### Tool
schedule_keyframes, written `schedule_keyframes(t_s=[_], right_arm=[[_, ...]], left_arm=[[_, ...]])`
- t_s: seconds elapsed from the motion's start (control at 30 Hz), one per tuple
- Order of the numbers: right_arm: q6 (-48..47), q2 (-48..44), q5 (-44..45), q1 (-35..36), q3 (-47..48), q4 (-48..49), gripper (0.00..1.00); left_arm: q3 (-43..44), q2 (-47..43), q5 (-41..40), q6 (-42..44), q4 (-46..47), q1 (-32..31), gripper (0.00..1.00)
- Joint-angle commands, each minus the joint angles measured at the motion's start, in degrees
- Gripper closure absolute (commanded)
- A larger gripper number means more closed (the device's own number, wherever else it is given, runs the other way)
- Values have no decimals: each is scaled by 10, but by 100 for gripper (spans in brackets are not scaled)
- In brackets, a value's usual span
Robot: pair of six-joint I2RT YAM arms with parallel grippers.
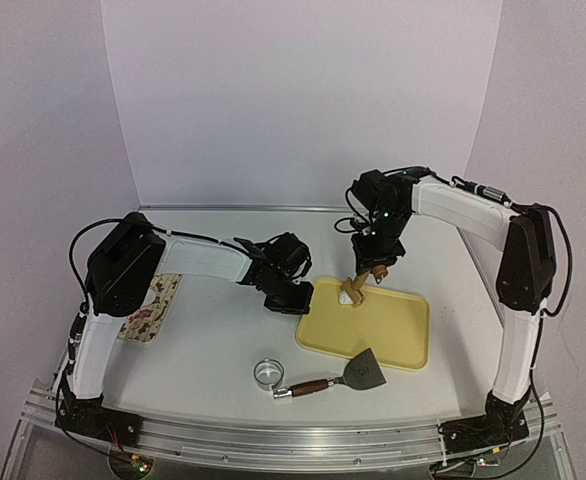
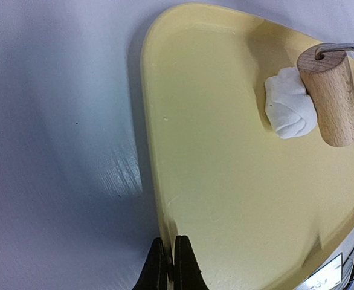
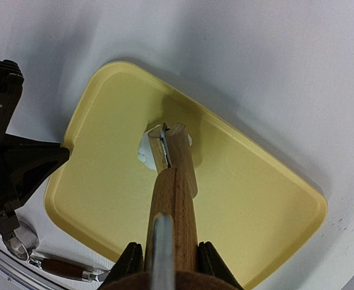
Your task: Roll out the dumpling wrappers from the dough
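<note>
1. A pale yellow, rounded-rectangle plastic tray (image 1: pixel 398 335) lies on the white desk (image 1: pixel 213 340). Every place below is given from this tray.
2. The soft white lump of dough (image 2: pixel 289 109) sits on the tray near its far left corner. It is thick and folded, and no flat round wrappers are to be seen yet.
3. The right gripper (image 3: pixel 172 266) is clamped on the handle of a small wooden rolling pin with a wire frame (image 2: pixel 328 96). The barrel touches the dough along one side and lies partly over it.
4. The left gripper (image 2: pixel 170 266) has its fingers pressed together at the tray's left rim. Whether it pins the rim down or only touches it, I cannot tell.
5. If that rim is not truly held, a firm push of the pin could slide the tray across the desk.
6. The dough lies close to the raised corner wall. A stroke toward the wall could squeeze the dough up against it and leave an uneven sheet.
7. Soft dough may stick to the barrel and lift off the tray. A steep handle angle would likely gouge it rather than flatten it.
8. A dark metal scraper with a wooden handle (image 1: pixel 361 374) lies across the tray's near edge. A shiny metal ring cutter (image 1: pixel 268 373) stands on the desk just off the near left corner. A long stroke toward the near edge might knock the scraper.
</note>
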Motion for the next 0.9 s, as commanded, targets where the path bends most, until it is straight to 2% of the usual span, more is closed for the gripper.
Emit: schedule_keyframes(t_s=[0.0,0.53,0.67,0.87], right_arm=[[-6,38,-9,19,0,15,100],[-2,87,-17,49,6,35,100],[35,90,26,52,4,28,100],[67,83,156,50,12,-38,100]], left_arm=[[-6,-14,21,4,-1,-9,100],[-4,-11,22,2,-3,-9,100],[-8,-16,16,0,-5,-9,100],[-32,-36,-7,-8,-10,-8,100]])
